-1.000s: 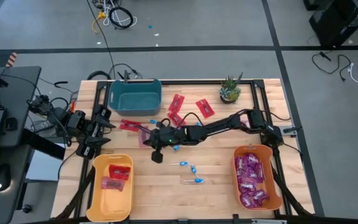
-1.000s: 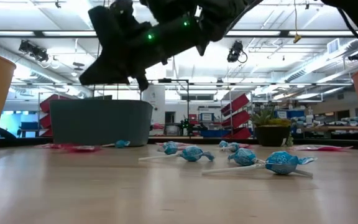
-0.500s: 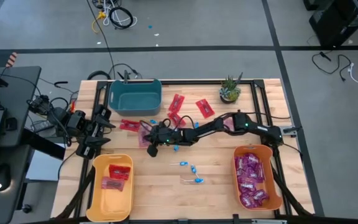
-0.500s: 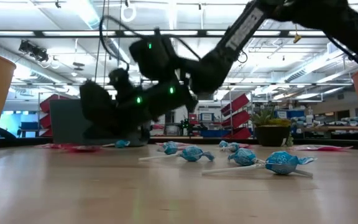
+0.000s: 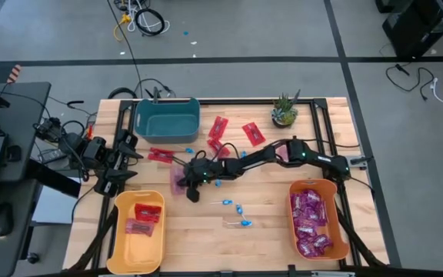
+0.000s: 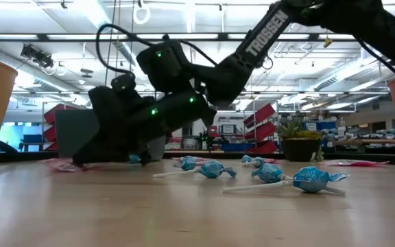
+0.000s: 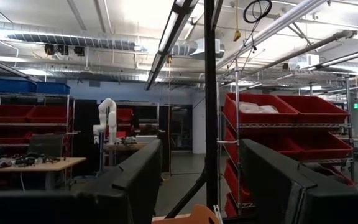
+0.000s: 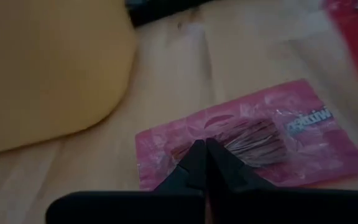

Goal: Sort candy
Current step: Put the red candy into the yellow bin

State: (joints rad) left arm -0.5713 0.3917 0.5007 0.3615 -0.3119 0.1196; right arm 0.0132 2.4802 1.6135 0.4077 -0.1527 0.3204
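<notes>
A pink-magenta candy packet [image 8: 272, 140] lies flat on the wooden table, left of centre [image 5: 177, 177]. My right gripper [image 8: 205, 152] is shut and down at this packet, reaching across from the right [image 5: 187, 183]. Red packets [image 5: 218, 129] lie near the teal bin. Blue lollipops [image 6: 211, 169] lie on the table mid-front [image 5: 241, 215]. At the table's left edge my left gripper [image 5: 127, 160] hangs raised and open, and its wrist view shows only the room. My right gripper sets its shut fingertips [image 8: 197, 158] on the top face of the packet, near its middle [image 8: 229, 140]. The fingers slant down from the table's right side. The packet lies flat on the table under them.
Yellow bin [image 5: 138, 225] with red packets at front left, close to the gripper. Orange bin [image 5: 314, 219] with purple packets at front right. The teal bin [image 5: 167, 117] stands at the back left, and a potted plant [image 5: 284, 112] at the back.
My right gripper has come down from above the table onto the pink-magenta packet, tipping further downward and rolling a little, and it has stayed shut. Most of the descent came in the first half second. The packet and the lollipops lie where they were.
</notes>
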